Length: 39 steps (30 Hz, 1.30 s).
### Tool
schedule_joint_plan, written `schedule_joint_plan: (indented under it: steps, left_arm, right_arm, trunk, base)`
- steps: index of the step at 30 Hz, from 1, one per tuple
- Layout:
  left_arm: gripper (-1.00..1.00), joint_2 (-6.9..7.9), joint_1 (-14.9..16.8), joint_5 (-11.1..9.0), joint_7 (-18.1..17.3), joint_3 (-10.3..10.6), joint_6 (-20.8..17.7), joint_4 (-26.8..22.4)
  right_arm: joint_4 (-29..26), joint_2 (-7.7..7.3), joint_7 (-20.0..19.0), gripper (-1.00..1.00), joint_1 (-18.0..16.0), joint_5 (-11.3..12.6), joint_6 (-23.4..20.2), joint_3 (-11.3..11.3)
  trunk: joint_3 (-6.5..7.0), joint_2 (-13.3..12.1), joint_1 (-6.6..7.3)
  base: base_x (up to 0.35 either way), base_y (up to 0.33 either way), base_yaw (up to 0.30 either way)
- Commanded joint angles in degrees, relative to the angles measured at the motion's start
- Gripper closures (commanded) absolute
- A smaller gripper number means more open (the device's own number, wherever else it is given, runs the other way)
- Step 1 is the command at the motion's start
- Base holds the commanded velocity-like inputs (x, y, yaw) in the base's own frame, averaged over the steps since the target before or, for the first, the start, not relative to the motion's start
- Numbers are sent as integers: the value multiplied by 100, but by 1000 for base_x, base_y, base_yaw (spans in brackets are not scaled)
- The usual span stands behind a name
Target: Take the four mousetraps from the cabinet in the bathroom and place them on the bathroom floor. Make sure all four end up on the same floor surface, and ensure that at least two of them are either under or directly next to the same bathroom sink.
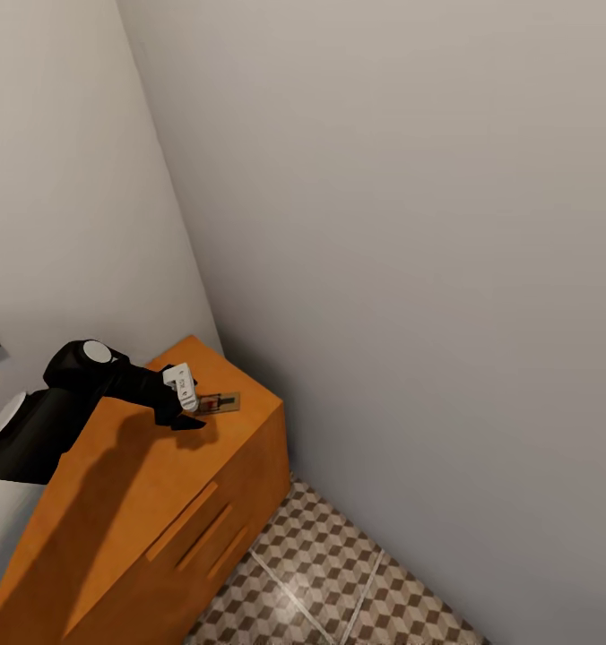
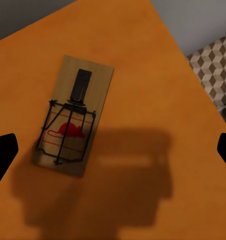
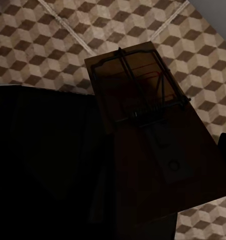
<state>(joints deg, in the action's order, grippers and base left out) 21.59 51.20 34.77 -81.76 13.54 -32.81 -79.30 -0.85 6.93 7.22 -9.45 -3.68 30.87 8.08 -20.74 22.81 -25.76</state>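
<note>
Left claw [image 1: 188,405] spread wide above 1 mousetrap [image 2: 71,116] lying flat near the back corner of the cabinet [image 1: 160,484] top. Best lowered straight, centred over the board's narrow sides, clear of the wire. Right claw [image 3: 143,165] apparently holding a 2nd mousetrap [image 3: 143,95] over the bathroom floor [image 3: 52,45]. Plain grey walls [image 1: 411,224] meeting behind; cube-patterned tiles below.

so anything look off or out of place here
Nothing damaged or spilled. One mousetrap lies flat on the cabinet top, skewed to its edges, between the left gripper's open fingers. Another mousetrap sits close to the right wrist camera above the bathroom floor.
</note>
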Motion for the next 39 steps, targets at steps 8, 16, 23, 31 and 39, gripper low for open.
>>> schedule_joint_plan:
  steps: [8, 16, 23, 31, 39]
  left_arm:
    - [-100, -3, 6, 30, -33, 9, -67, -6]
    - [-100, -5, 7, 36, -33, 9, -67, -14]
    - [-100, -5, 9, 38, -33, 9, -67, -15]
    - [-100, -5, 8, 37, -31, 9, -67, -13]
    - [-100, -11, 6, 31, -25, 16, -67, 7]
  right_arm:
    - [6, 2, 69, 100, -4, -36, 7, 36]
    - [6, 2, 69, 100, -4, -36, 7, 36]
    - [6, 2, 69, 100, -4, -36, 7, 36]
    - [6, 2, 69, 100, -4, -36, 7, 36]
    - [6, 2, 69, 100, -4, -36, 7, 36]
  trunk:
    - [-63, 10, -3]
    - [-100, 10, -3]
    - [-104, 10, -3]
    - [-104, 10, -3]
    - [-104, 10, -3]
  base:
    - [12, 1, 0]
    - [130, 48, 0]
    - [20, 7, 0]
    - [2, 1, 0]
    - [0, 0, 0]
